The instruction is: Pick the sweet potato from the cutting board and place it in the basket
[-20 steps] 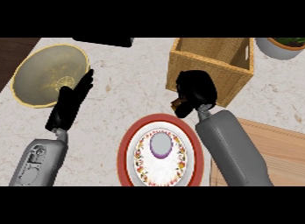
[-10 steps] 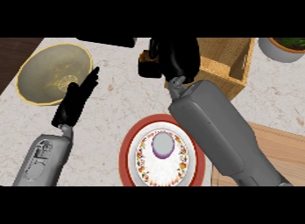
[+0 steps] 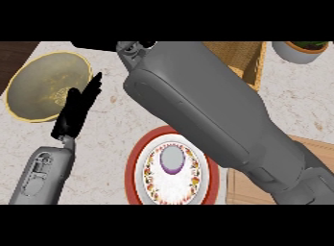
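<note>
The sweet potato shows nowhere in the head view. My right forearm [image 3: 205, 110] fills the middle, rising from the lower right to the top edge. My right hand [image 3: 99, 46] is out of view past the upper edge, left of the basket. The wicker basket [image 3: 242, 60] is mostly hidden behind the forearm; its right wall and corner show. A corner of the wooden cutting board [image 3: 258, 190] peeks out at the lower right, bare where visible. My left hand [image 3: 77, 108] rests open, fingers up, beside the yellow bowl.
A yellow bowl [image 3: 42, 86] sits at the upper left. A red-rimmed patterned plate [image 3: 171, 170] lies at the bottom centre, partly under my right forearm. A white pot with a green plant [image 3: 303, 50] stands at the top right. Dark wood [image 3: 3, 67] borders the counter's left.
My right arm has swung up and leftward, away from the basket's front, so the forearm now covers the basket and the hand has left the view. The left hand has barely moved.
</note>
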Action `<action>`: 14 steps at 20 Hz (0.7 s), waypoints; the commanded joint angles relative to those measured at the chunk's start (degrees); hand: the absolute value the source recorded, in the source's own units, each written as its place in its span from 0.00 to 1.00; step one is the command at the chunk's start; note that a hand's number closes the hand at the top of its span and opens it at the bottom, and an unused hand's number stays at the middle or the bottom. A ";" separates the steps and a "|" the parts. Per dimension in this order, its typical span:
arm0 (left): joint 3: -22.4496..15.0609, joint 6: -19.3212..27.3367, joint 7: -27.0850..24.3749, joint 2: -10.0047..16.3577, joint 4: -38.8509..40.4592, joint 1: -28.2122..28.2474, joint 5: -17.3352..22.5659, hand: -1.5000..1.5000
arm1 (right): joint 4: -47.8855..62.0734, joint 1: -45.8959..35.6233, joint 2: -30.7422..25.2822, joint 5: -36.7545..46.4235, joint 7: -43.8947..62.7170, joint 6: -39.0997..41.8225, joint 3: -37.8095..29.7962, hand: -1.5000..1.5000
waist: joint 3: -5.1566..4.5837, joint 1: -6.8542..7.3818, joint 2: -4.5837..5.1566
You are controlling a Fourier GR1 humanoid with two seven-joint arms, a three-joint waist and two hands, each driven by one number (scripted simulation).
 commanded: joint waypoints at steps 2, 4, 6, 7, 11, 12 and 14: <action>0.08 -0.72 0.82 0.85 -2.41 2.43 0.34 0.50 | 10.55 -11.54 0.24 -1.54 7.85 -3.39 -1.64 1.00 | 0.03 -1.28 -0.18; 0.76 0.65 -1.67 0.60 0.55 1.70 -0.47 0.50 | 15.20 -14.89 0.24 -1.34 8.03 -2.20 -0.74 1.00 | -0.05 -2.35 0.18; 2.75 0.38 0.13 1.96 0.12 0.97 0.72 0.50 | 20.22 -15.40 0.24 0.53 7.00 4.32 -1.66 1.00 | 0.02 -4.07 -0.07; 2.50 0.01 -0.86 2.09 -1.96 2.73 1.01 0.50 | 22.76 -17.27 0.25 1.35 7.89 5.35 -0.51 1.00 | -0.02 -3.06 -0.21; 3.61 0.50 0.42 2.38 -2.18 3.62 1.48 0.50 | 29.52 -18.33 -1.32 3.37 6.05 10.45 -0.44 1.00 | 0.12 -4.98 -0.38; 3.03 0.73 -0.99 1.89 -1.74 4.08 0.96 0.50 | 31.83 -19.72 -0.44 3.21 6.98 11.48 -0.90 1.00 | 0.08 -4.84 -0.20; 3.66 -0.39 -1.09 3.39 -2.26 5.00 1.32 0.50 | 34.80 -18.54 -2.32 2.00 3.84 9.98 -3.19 1.00 | 0.14 -4.89 0.03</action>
